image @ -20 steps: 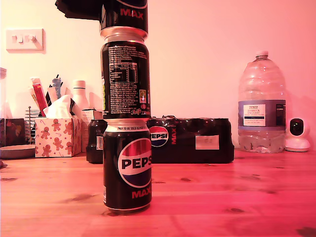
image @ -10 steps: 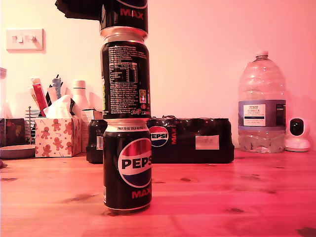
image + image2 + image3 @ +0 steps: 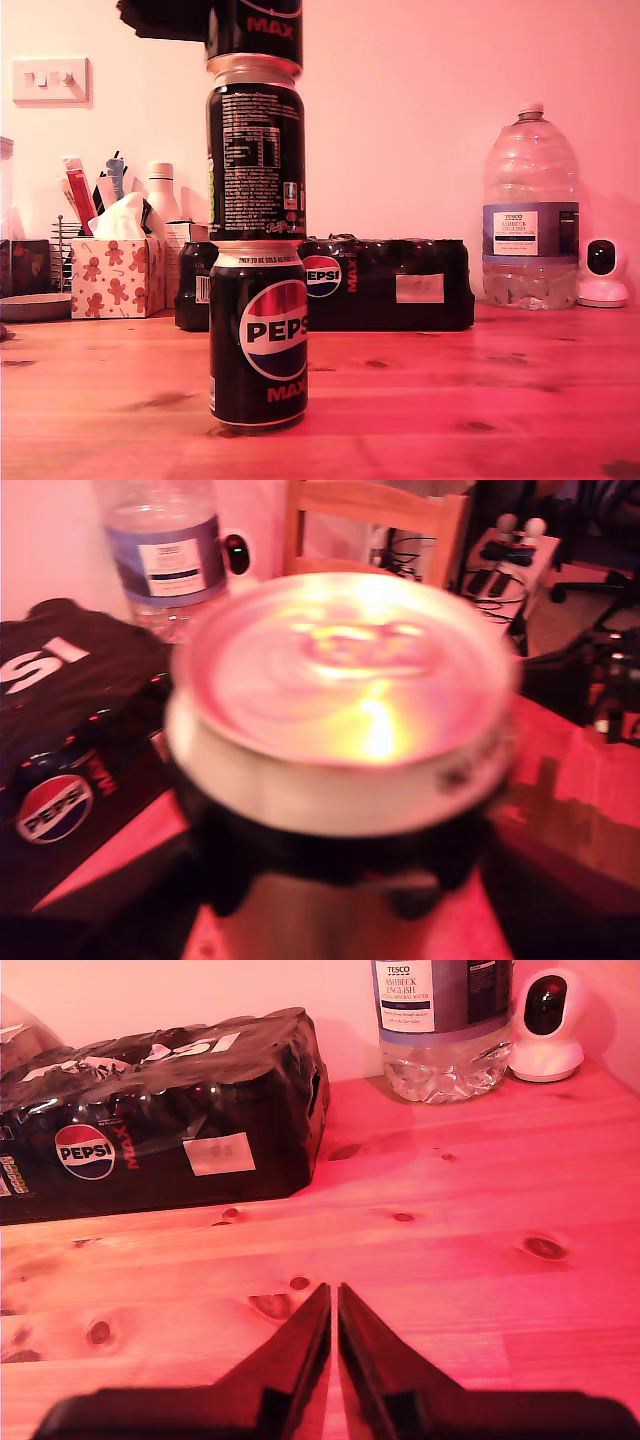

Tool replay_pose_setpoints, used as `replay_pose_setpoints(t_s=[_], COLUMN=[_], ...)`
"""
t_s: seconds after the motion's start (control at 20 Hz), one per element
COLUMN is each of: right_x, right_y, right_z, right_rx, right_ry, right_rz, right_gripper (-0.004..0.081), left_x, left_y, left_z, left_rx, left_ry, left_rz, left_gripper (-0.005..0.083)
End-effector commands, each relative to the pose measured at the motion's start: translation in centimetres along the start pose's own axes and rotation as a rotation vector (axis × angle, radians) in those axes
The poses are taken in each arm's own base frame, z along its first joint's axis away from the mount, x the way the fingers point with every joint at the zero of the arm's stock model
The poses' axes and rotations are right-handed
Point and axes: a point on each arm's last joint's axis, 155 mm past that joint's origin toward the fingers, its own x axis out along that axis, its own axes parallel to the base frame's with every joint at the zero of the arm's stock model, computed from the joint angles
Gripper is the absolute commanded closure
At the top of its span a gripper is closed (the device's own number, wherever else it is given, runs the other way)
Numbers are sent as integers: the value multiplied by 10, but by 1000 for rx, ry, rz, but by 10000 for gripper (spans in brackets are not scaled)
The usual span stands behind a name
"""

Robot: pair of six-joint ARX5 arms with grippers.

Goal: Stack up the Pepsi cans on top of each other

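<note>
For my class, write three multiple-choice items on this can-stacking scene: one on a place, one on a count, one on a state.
1. Where is the water bottle in the exterior view?
A. right of the stack
B. left of the stack
C. on the stack

2. How many Pepsi cans show in the column?
A. one
B. three
C. five

3. How do the jaws of my second gripper stand?
A. wide open
B. gripping a can
C. shut, empty

Key: 1 A, it stands beside the white camera; 2 B, the top one is cut off by the frame; 3 C, the fingertips meet over bare table.
</note>
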Motion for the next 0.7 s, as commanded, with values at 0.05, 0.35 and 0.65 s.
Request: replay_pose_setpoints(t_s=[0.05, 0.35, 0.65], right_x=[0, 0, 0], right_y=[-1, -1, -1], right_z=[-5, -5, -5], right_rx=[3, 3, 3], right_ry=[8, 8, 7], right_rz=[-1, -1, -1], right_gripper=[783, 783, 783], left_x=[1, 1, -1], left_y=[-2, 4, 10], left_z=[6, 11, 26], left_rx=[16, 22, 30], left_ry=[-15, -31, -89], left_rz=[-5, 26, 55], left_gripper=[-15, -16, -17])
